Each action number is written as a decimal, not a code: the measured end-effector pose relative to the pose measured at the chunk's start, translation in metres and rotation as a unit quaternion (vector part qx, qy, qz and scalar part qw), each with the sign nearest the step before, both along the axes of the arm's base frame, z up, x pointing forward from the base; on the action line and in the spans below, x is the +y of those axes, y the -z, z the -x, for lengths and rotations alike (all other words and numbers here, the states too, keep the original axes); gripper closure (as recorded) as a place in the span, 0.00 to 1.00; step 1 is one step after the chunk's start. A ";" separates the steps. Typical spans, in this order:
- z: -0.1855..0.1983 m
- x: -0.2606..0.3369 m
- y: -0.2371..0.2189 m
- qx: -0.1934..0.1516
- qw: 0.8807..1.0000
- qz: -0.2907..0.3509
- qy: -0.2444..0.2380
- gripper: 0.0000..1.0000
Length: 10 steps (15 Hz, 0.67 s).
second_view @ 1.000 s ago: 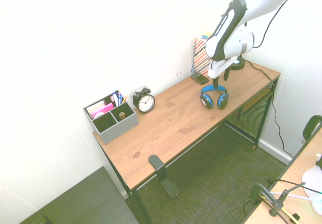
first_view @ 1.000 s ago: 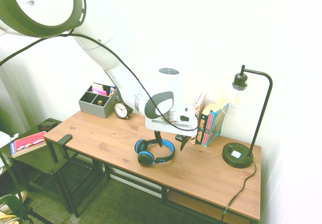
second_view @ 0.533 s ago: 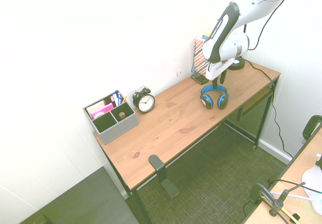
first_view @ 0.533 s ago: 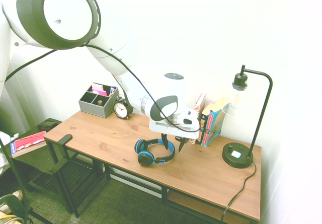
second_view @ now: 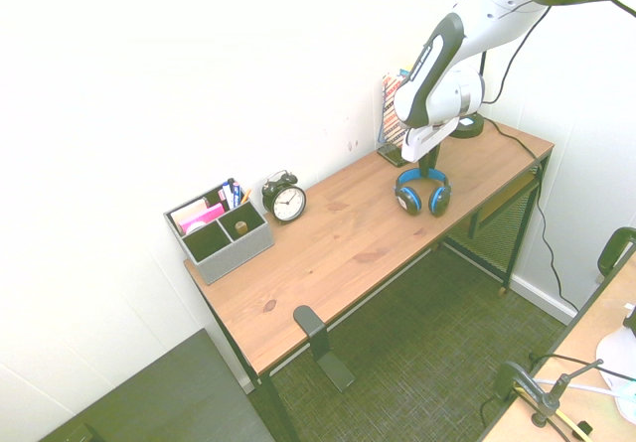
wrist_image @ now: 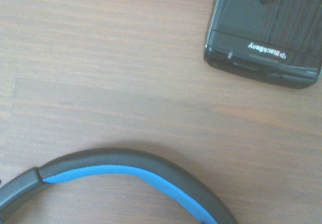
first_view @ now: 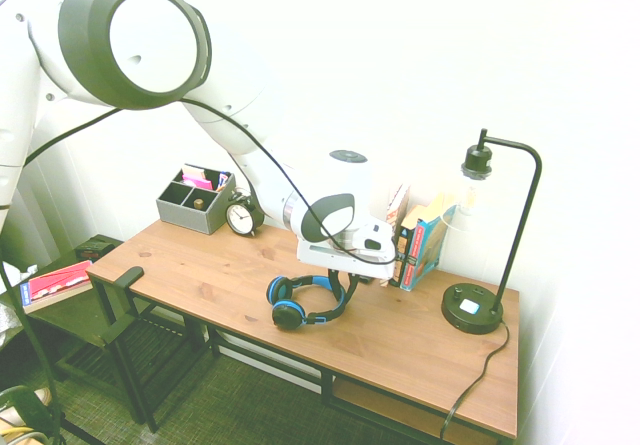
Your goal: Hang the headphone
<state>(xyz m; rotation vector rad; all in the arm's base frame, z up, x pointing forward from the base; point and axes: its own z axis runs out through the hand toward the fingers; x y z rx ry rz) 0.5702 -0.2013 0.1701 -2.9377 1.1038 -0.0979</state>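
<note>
"Where are the headphones (first_view: 289, 314)?"

"Flat on the wooden desk (first_view: 230, 285), under the gripper (first_view: 345, 287), with the phone (wrist_image: 266, 38) near the headband (wrist_image: 115, 158)."

"How will they handle?"

"Light, most likely. The band looks springy and padded, so it should give a little under a squeeze. The earcups (second_view: 438, 200) may swivel and swing once lifted, and their smooth shells could slip."

"Where should it take hold?"

"At the crown of the band, clear of the cups, with a gentle squeeze; the joints look the weakest part."

"And the hand?"

"It is right at the band, seemingly touching it. It is mostly closed and still closing; whether it grips yet, the views can't tell. The band still lies at desk level."
</note>
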 end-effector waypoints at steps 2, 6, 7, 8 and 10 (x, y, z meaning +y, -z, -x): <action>0.001 -0.002 0.000 0.001 1.000 -0.002 0.002 1.00; 0.005 -0.007 -0.004 0.007 0.999 -0.026 0.029 1.00; 0.005 -0.008 -0.013 0.007 0.998 -0.039 0.038 1.00; 0.003 -0.007 -0.031 0.002 0.998 -0.047 0.041 1.00; -0.003 0.002 -0.078 -0.015 0.998 -0.056 0.034 1.00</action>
